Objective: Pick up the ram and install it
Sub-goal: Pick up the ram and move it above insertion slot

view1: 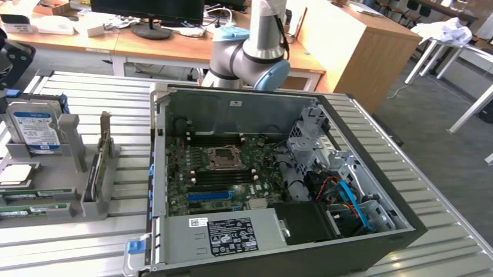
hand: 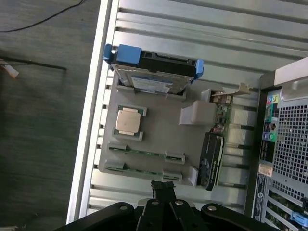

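Black two-finger gripper (hand: 162,185), its tips pressed together and pinching nothing, is hanging above the near edge of the grey plastic parts tray (hand: 159,132), touching none of the parts. Long, thin green circuit-board ram stick (hand: 144,153) is standing on its long edge in its tray groove just past the fingertips, and a second matching green stick (hand: 140,169) is standing alongside it, on the side farther from the gripper. Square silver processor chip (hand: 129,120) is sitting in its pocket farther along the tray. Boxy hard drive with blue side rails (hand: 151,72) is standing at the tray's far end. Open black-and-grey metal computer case (view1: 231,112) is lying apart from the tray, toward the exterior view's right, and is exposing the green motherboard (view1: 193,173). Its dark memory slots (view1: 231,176) are appearing unfilled, as far as can be told. Status, as judged: the pick-up is not yet starting, and installation is remaining wholly to do.
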Robot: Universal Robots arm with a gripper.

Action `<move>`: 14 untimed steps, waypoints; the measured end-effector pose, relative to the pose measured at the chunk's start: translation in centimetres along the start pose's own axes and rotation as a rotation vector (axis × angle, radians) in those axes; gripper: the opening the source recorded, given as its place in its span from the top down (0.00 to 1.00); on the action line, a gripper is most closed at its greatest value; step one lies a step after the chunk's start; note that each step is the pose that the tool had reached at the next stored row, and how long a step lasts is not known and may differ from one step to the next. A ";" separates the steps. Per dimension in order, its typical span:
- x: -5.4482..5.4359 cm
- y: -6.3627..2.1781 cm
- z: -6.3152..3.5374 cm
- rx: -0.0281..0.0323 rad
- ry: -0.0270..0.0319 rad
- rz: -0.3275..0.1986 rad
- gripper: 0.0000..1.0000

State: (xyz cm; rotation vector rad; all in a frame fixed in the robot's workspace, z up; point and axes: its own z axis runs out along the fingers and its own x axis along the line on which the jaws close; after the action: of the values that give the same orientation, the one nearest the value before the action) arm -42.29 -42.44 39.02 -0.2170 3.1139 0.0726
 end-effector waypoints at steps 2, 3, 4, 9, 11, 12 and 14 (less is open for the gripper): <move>0.0 0.00 0.02 -0.0008 0.0016 -0.036 0.89; 0.0 0.00 0.02 -0.0012 0.0025 -0.054 0.89; 0.0 0.00 0.03 -0.0016 0.0033 -0.072 0.89; 0.0 -0.01 0.07 -0.0036 0.0074 -0.163 0.89; 0.0 0.00 0.08 -0.0044 0.0091 -0.199 0.89; 0.0 -0.01 0.09 -0.0048 0.0099 -0.217 0.89; 0.0 -0.01 0.10 -0.0057 0.0115 -0.255 0.89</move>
State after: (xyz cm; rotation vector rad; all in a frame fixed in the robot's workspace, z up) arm -42.29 -42.44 38.92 -0.6125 3.0669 0.0759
